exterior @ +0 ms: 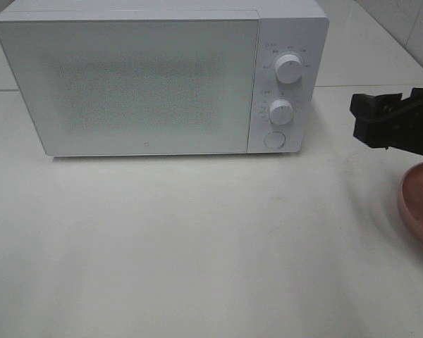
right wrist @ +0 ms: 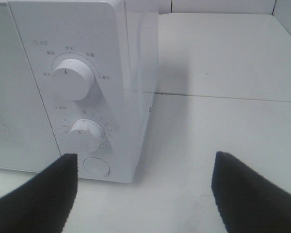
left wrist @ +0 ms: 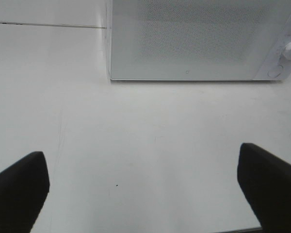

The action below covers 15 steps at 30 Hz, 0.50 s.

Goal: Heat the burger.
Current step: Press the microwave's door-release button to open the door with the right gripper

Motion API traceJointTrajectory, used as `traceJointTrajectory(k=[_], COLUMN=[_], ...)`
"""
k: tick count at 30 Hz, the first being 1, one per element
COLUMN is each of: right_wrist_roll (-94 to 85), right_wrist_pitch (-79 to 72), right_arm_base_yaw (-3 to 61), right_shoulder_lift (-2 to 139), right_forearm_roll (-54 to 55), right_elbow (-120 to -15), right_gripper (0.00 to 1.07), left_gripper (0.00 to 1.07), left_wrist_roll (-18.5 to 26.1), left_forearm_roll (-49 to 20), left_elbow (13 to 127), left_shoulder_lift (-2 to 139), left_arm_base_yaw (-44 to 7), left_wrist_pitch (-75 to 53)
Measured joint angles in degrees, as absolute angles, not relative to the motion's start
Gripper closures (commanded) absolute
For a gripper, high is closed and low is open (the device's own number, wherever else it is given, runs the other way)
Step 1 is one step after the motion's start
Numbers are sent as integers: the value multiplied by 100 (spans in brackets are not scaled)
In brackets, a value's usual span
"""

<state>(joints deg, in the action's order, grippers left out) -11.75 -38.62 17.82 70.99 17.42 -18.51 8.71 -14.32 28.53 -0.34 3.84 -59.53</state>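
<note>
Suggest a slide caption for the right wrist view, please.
Open right pincer faces the white microwave's upper dial, lower dial and round button.

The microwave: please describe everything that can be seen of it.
The microwave is a white box, plastic by its look, standing upright on the white table with its front toward the high camera. Its wide door, speckled grey in the middle, is closed. On the panel right of the door are an upper knob, a lower knob and a round button beneath them. Nothing else touches it.
</note>
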Motion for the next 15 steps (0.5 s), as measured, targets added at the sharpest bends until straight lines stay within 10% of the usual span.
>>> traceJointTrajectory(k=[15], right_wrist_roll=[-1977], right_wrist_pitch=[-5764], right_arm_base_yaw=[3163], right_shoulder_lift=[8302], right_forearm_roll=[3518], right_elbow=[-1856], right_gripper=[32], left_gripper=[9], left_wrist_roll=[871], left_forearm_roll=[-1432], left_elbow=[2853], left_shoulder_lift=[-34], left_arm_base_yaw=[384], left_wrist_pitch=[-5953])
